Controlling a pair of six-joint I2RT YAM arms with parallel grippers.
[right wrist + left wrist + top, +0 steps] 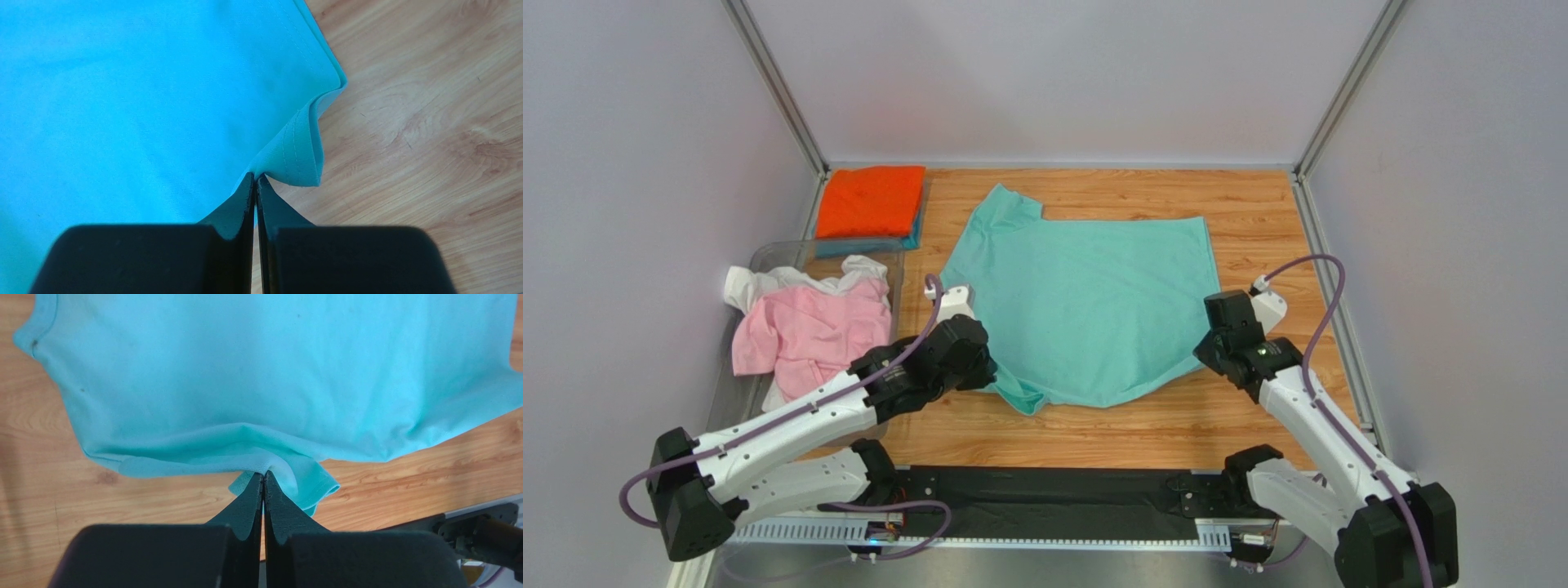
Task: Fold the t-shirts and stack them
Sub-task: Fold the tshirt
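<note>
The mint-green t-shirt (1081, 300) lies spread on the wooden table, one sleeve at the far left. My left gripper (979, 368) is shut on the shirt's near-left edge by a sleeve; the left wrist view shows the cloth (276, 386) pinched at my fingertips (264, 474). My right gripper (1208, 347) is shut on the shirt's near-right hem corner; the right wrist view shows the hem (298, 156) bunched at my fingertips (255, 176). A pink t-shirt (811, 331) and a white one (756, 288) lie crumpled in a clear bin. An orange folded t-shirt (873, 200) sits on a teal-blue one (917, 229).
The clear plastic bin (787, 252) stands at the left of the table. Grey walls and metal frame posts (775, 80) enclose the table. A black strip (1063, 490) runs along the near edge between the arm bases.
</note>
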